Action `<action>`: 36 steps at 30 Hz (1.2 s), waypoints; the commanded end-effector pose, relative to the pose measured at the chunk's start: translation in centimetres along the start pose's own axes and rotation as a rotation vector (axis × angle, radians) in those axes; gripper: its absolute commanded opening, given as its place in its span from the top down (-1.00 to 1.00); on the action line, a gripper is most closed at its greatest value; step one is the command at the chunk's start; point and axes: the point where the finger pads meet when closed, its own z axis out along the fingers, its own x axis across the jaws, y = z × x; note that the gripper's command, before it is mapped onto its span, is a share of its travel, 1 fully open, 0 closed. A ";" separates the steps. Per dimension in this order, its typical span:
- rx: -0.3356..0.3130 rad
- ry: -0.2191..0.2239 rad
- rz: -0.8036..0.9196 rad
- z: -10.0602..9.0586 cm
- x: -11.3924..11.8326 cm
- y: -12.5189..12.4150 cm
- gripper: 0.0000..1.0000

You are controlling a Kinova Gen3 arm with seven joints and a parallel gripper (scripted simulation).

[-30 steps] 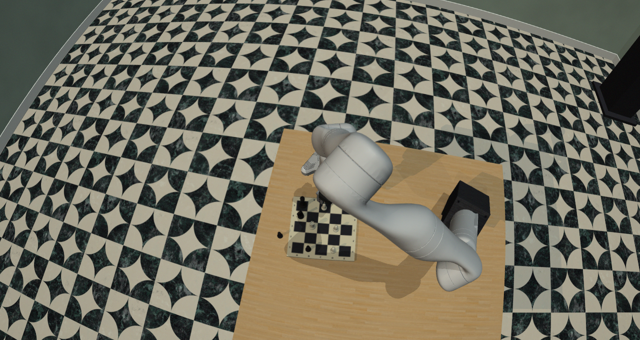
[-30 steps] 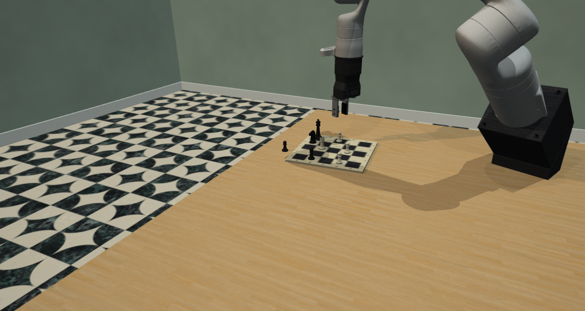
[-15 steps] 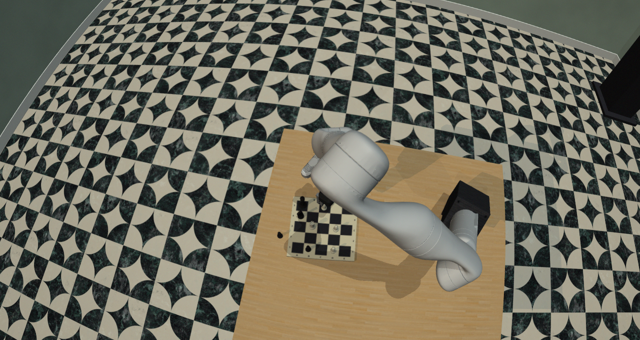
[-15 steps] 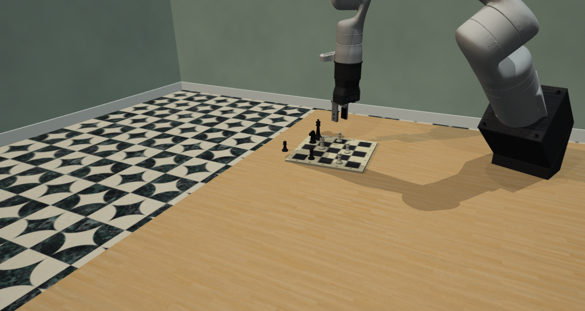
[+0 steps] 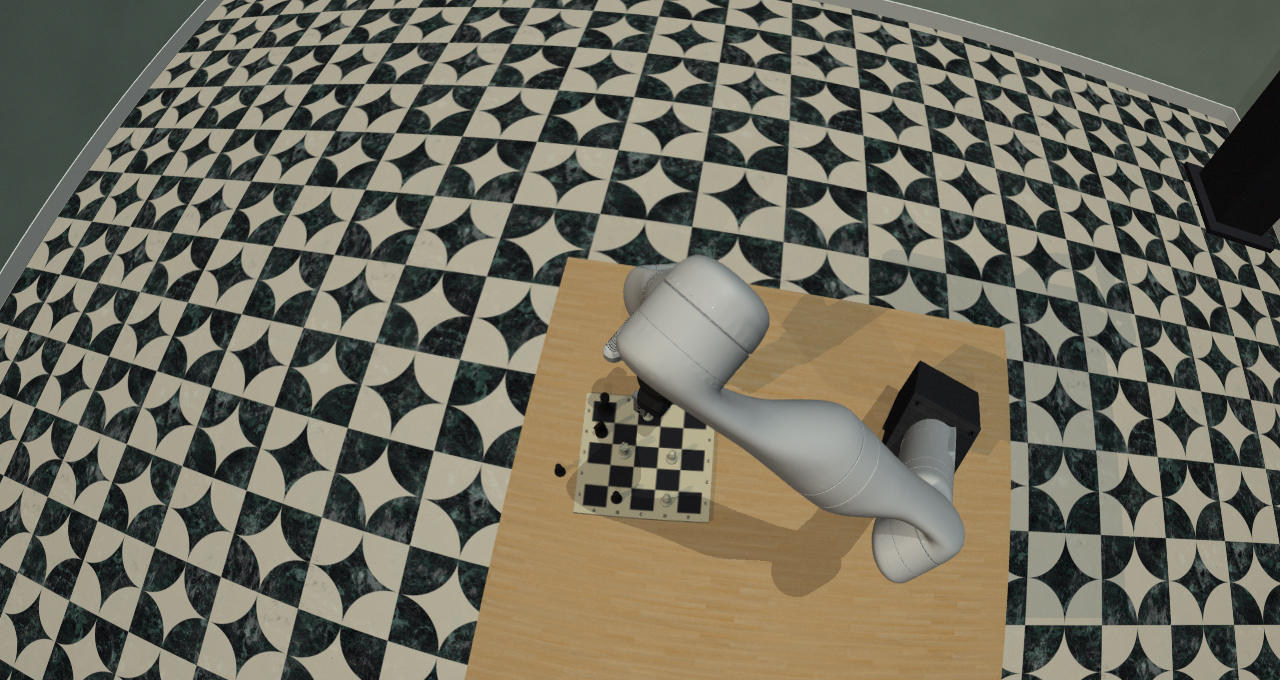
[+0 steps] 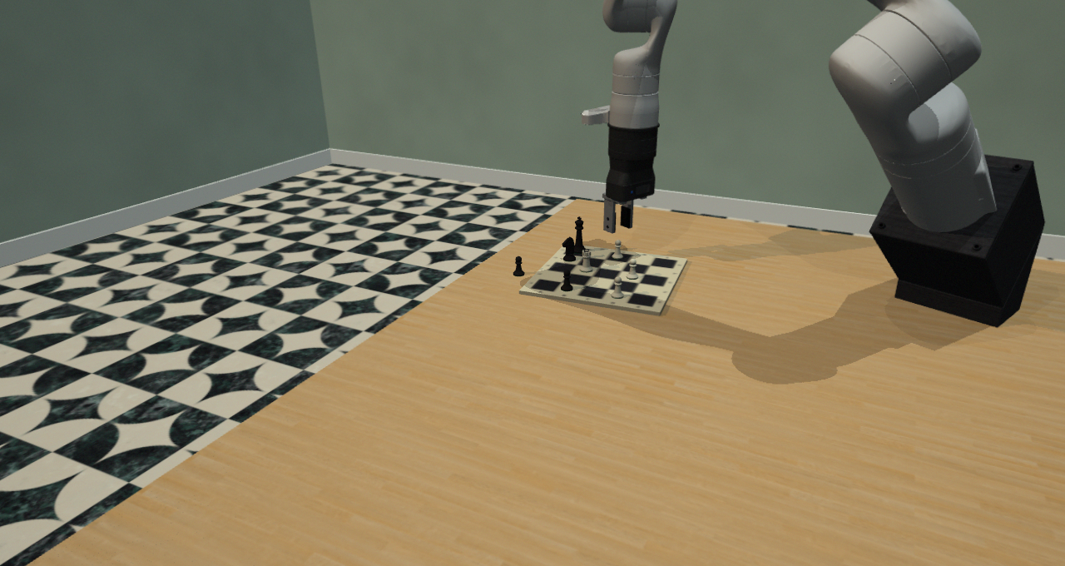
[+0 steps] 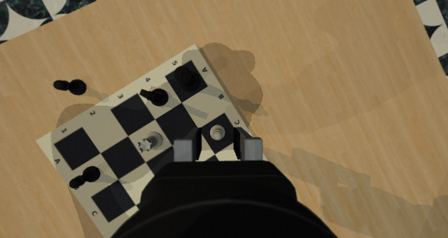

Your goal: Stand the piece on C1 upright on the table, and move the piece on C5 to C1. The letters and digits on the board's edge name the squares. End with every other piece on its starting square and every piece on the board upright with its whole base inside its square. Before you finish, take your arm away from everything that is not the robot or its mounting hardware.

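A small chessboard (image 5: 640, 515) (image 6: 596, 304) (image 7: 45, 140) lies on the wooden table. A white pawn (image 6: 617, 250) (image 7: 217, 132) stands upright on C5. My gripper (image 5: 646, 407) (image 6: 617, 221) (image 7: 217, 138) is open and hangs just above this pawn, one finger on each side of it in the wrist view. Square C1 (image 7: 108, 200) is bare. A black pawn (image 5: 559, 470) (image 6: 517, 266) (image 7: 70, 87) stands upright on the table just off the board's rank-side edge.
Other pieces stand upright on the board: a black king (image 6: 578, 233) (image 7: 185, 78) on A5, a black knight (image 6: 568, 249) (image 7: 155, 96) on A4, a white piece (image 7: 150, 143) on B3, a black pawn (image 7: 84, 176) on B1. The arm's black base block (image 6: 960, 242) sits at the right.
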 end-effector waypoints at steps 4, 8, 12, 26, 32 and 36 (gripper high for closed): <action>-0.004 -0.002 0.002 0.7 0.0 0.1 -0.36; -0.004 -0.002 0.002 0.9 0.0 0.1 -0.36; -0.004 -0.002 0.002 1.0 0.1 0.1 -0.36; -0.004 -0.002 0.002 1.1 0.1 0.1 -0.36; -0.004 -0.002 0.002 1.1 0.1 0.1 -0.36; -0.004 -0.002 0.002 1.1 0.1 0.1 -0.36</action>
